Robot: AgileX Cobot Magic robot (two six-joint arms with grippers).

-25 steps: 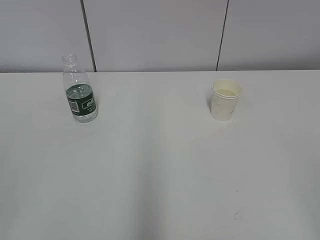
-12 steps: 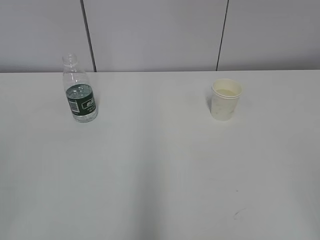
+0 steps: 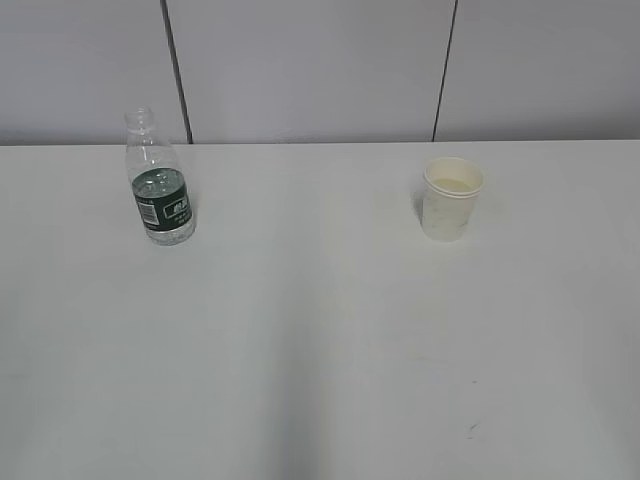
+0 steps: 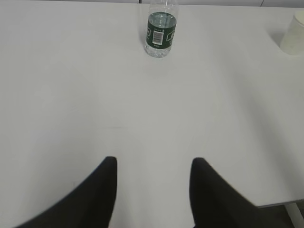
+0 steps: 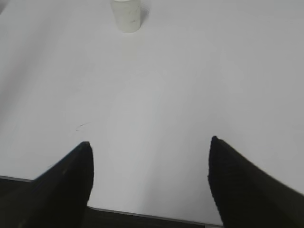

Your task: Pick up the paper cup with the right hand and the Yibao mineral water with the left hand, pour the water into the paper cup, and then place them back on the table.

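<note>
The Yibao mineral water [image 3: 158, 182] stands upright, uncapped, at the back left of the white table [image 3: 320, 330]; it also shows in the left wrist view [image 4: 161, 29]. The paper cup [image 3: 451, 199] stands upright at the back right, and shows in the right wrist view [image 5: 126, 14] and at the left wrist view's right edge [image 4: 294, 33]. My left gripper [image 4: 154, 164] is open and empty, well short of the bottle. My right gripper [image 5: 149, 142] is open and empty over the table's near edge, far short of the cup. Neither arm shows in the exterior view.
A grey panelled wall [image 3: 320, 70] runs behind the table's far edge. A small dark scuff mark [image 3: 472, 431] lies near the front right, also in the right wrist view [image 5: 83, 126]. The table's front edge [image 5: 142, 214] shows below my right gripper.
</note>
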